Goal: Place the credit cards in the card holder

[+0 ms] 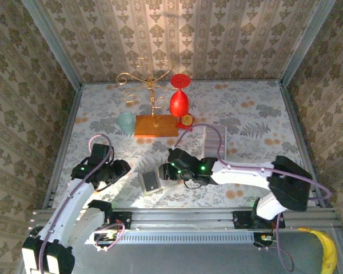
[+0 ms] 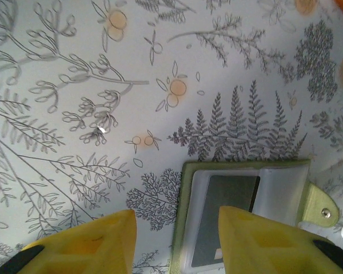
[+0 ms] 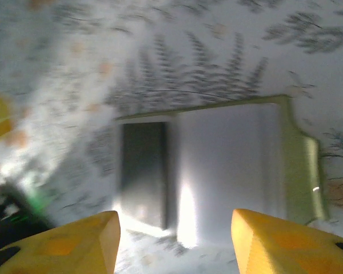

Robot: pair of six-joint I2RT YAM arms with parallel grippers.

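Card holder (image 1: 151, 182) is lying open on the tabletop (image 1: 246, 114), right tool (image 3: 172, 220) hovering over it and left tool (image 2: 176, 212) just beside, both partly open and carrying nothing. I'm guessing a finger is risking shoving the light holder sideways

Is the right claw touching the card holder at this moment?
Cannot tell. In the top view the right claw sits over the card holder's right half, with no plain gap or contact. The right wrist view is too blurred to settle it.
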